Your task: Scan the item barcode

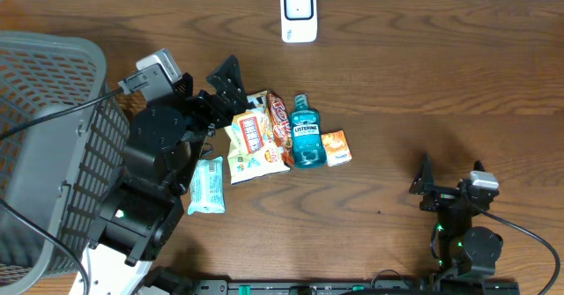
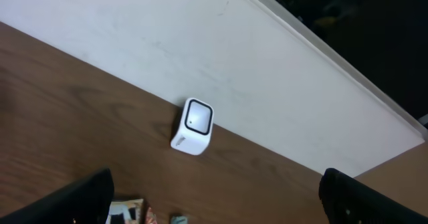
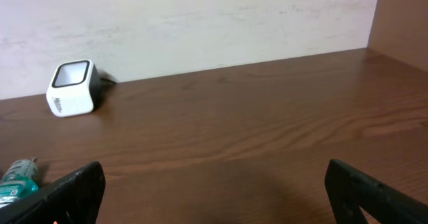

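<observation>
Far table (image 1: 441, 66) edge: scanner (image 1: 299, 13)
Mid table: mouthwash bottle (image 1: 306, 135) beside snack bags (image 1: 251, 141)
Left gripper (image 1: 227, 88): wide open, empty, near bags
Right gripper (image 1: 449, 179): wide open, empty

Even indoor light, soft shadows, wrist views dimmer, slightly soft

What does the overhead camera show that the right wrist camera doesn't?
Overhead only: the grey basket, the snack packets, the orange box and the teal pouch. Right wrist only: a brown side panel at the back right. Both: the white scanner, the Listerine bottle, only partly visible from the wrist, and the wooden table.
</observation>
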Available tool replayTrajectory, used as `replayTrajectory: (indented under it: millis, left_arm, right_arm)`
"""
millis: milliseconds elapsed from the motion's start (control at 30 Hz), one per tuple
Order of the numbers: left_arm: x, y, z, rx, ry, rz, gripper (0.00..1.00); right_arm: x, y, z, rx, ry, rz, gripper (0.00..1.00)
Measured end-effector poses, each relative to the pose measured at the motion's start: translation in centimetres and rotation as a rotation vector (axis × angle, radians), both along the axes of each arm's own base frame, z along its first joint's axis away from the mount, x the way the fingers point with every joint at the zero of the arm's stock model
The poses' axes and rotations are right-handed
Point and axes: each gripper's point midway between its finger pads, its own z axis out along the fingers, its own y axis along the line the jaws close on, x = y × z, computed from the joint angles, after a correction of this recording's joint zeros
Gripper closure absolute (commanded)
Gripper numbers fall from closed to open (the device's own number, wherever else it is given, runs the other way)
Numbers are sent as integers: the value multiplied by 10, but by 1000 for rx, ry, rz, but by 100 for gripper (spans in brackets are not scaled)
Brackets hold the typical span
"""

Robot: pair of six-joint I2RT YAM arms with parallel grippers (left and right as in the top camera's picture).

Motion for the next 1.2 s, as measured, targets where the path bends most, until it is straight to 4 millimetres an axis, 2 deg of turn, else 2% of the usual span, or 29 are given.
replayTrajectory:
  millis: [133,267,433,567,633,700,833,900,1000,1067,1200]
  left_arm:
    - [1,4,0,15,-3,12,2]
    - [5,17,-1,29,-2,50,2]
    - [6,33,-11,84,34,86,2]
    - [9,51,-9,156,24,129,2]
    - [10,62,-1,181,10,163,2]
    - [10,70,20,197,-34,189,3]
    - [1,76,91,251,-202,209,2]
    - [-11,79,131,302,-295,217,2]
    - [-30,84,173,387,-383,231,2]
    - [-43,87,190,447,-409,234,2]
    - [-70,94,196,555,-375,217,2]
  right_arm:
    - [0,0,0,0,0,0,1]
    - [0,0,0,0,0,0,1]
    - [0,0,0,0,0,0,1]
    - [0,0,0,0,0,0,1]
    - [0,0,0,0,0,0,1]
    - [0,0,0,0,0,0,1]
    - [0,0,0,0,0,0,1]
    - [0,0,0,0,0,0,1]
    - [0,0,0,0,0,0,1]
    - [0,0,0,0,0,0,1]
    - [0,0,0,0,0,0,1]
